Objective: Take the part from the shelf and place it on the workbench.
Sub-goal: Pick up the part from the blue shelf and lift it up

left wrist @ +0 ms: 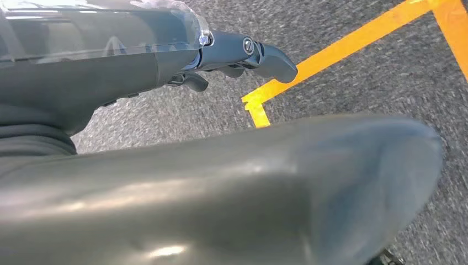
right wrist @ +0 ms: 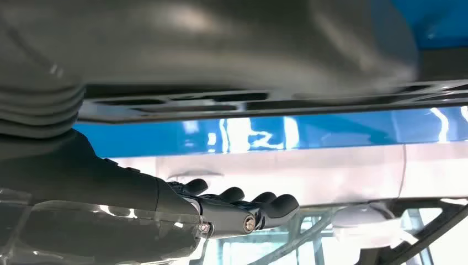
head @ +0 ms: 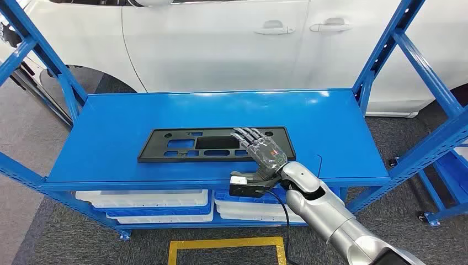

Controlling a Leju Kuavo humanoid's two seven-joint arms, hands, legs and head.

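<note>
Left hand: hanging over grey floor beside a yellow floor line; its fingers are extended, not curled.
Part: a flat black plate with cut-outs, lying on the blue shelf, near the front edge.
Handling: probably light, stiff and thin; lying flat, so the near long edge looks best for a grip.
Right hand: reaching over the part's right end, fingers extended and apart, gripping nothing.
Surroundings: blue uprights are flanking the shelf; a white car is standing behind.
</note>
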